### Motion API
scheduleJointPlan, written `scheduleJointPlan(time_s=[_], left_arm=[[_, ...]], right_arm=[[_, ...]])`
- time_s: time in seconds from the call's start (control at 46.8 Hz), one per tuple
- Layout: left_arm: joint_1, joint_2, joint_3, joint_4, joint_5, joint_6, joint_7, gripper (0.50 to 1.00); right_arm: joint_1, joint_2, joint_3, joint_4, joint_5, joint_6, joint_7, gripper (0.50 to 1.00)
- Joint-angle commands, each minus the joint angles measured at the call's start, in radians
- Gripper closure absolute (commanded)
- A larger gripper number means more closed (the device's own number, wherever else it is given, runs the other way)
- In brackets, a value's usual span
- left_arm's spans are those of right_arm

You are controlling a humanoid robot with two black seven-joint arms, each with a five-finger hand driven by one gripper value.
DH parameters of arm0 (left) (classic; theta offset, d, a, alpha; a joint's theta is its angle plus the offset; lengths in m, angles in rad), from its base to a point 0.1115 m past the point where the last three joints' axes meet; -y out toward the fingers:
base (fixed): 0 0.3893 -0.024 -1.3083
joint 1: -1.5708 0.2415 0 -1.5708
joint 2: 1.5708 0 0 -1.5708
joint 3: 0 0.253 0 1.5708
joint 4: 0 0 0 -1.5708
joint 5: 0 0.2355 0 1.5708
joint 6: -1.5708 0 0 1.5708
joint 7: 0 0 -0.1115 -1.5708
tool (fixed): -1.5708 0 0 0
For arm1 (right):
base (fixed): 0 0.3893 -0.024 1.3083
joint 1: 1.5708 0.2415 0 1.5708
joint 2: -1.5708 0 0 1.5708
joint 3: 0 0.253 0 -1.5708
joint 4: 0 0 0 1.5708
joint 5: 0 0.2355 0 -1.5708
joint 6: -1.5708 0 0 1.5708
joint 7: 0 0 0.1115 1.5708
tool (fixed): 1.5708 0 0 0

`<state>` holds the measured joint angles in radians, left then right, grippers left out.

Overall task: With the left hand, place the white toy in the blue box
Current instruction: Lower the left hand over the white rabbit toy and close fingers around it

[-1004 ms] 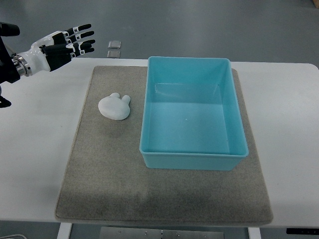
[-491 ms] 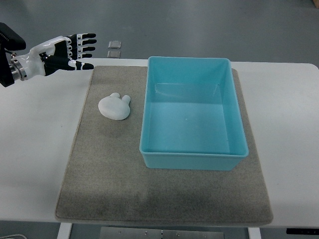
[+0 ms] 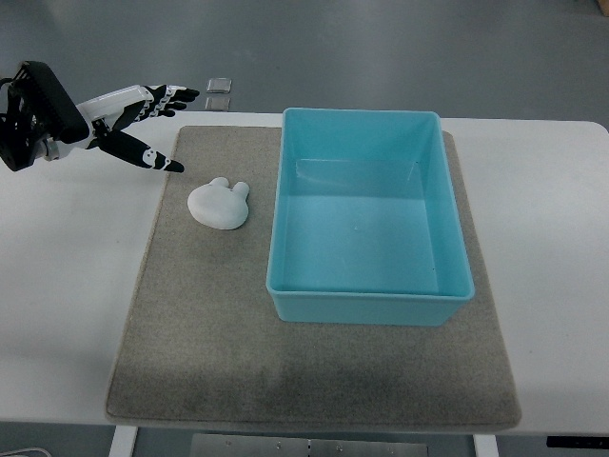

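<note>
One arm in view: left hand (image 3: 133, 119) hovers above the mat's (image 3: 209, 343) far-left corner, fingers spread, thumb angled down, holding nothing. White toy (image 3: 219, 205) lies on the mat just left of the blue box (image 3: 366, 307), apart from the hand.

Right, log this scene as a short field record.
toy: white toy lying on the grey mat, left of the box, untouched
box: blue box on the mat, nothing inside
left hand: left hand open, fingers spread, beyond and left of the toy, holding nothing
right hand: not in view
surface: white table
</note>
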<state>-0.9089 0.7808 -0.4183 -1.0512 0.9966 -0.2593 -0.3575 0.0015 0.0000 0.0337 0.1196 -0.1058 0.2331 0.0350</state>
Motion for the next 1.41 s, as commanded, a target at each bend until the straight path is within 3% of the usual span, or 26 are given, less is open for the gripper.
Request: scheduleJointPlan(time_s=[0.0, 0.256, 0.79, 1.068, 1.388], left_arm=[[0.004, -0.006, 0.001, 0.0, 0.065, 0.002, 0.0, 0.519], [0.002, -0.032, 0.001, -0.004, 0.272, 0.006, 0.0, 0.519], [-0.001, -0.055, 0.016, -0.052, 0.441, 0.008, 0.002, 0.525], [-0.001, -0.092, 0.07, -0.052, 0.467, 0.104, 0.003, 0.525], [-0.001, -0.118, 0.079, -0.047, 0.484, 0.109, 0.008, 0.525]], right_arm=[[0.0, 0.0, 0.0, 0.0, 0.0, 0.0, 0.0, 0.564], [0.0, 0.0, 0.0, 0.0, 0.0, 0.0, 0.0, 0.564], [0.0, 0.0, 0.0, 0.0, 0.0, 0.0, -0.001, 0.564], [0.0, 0.0, 0.0, 0.0, 0.0, 0.0, 0.0, 0.564], [0.0, 0.0, 0.0, 0.0, 0.0, 0.0, 0.0, 0.564]])
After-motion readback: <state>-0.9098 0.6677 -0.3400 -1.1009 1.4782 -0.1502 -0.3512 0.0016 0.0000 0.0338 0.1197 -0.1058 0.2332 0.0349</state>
